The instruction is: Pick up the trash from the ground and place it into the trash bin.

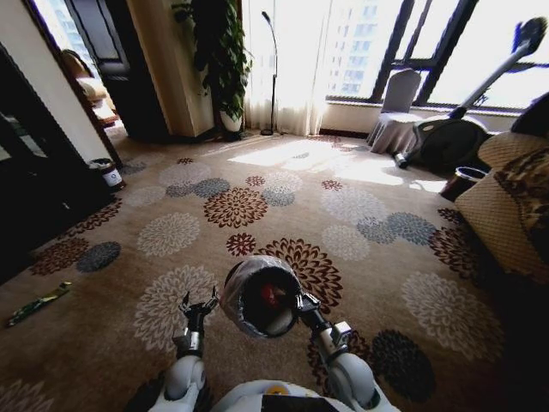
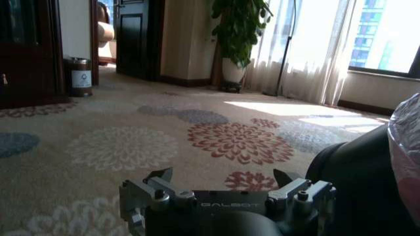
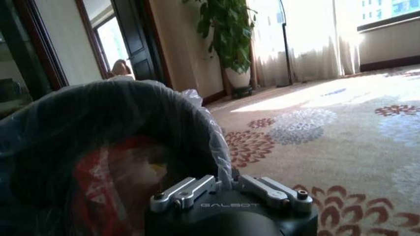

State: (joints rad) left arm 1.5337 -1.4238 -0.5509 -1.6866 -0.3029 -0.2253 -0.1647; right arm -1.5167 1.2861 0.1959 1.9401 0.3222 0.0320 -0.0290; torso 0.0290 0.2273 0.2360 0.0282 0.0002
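The trash bin (image 1: 249, 279), a black bucket lined with a pale plastic bag, hangs tilted just in front of me above the carpet. My right gripper (image 1: 302, 301) is shut on its rim; in the right wrist view the fingers (image 3: 196, 188) clamp the bag-covered edge of the bin (image 3: 98, 128). Red and pale trash (image 1: 272, 296) lies inside the bin (image 3: 105, 172). My left gripper (image 1: 197, 303) is open and holds nothing, just left of the bin (image 2: 387, 172), its jaws spread (image 2: 223, 176). A green wrapper (image 1: 39, 302) lies on the carpet far to the left.
A small cylindrical can (image 1: 107, 173) stands by the dark cabinet on the left. A sofa (image 1: 506, 215) and a brown pot (image 1: 463, 182) are on the right. A potted plant (image 1: 225, 69), floor lamp, covered chair and exercise machine line the back. Flowered carpet stretches ahead.
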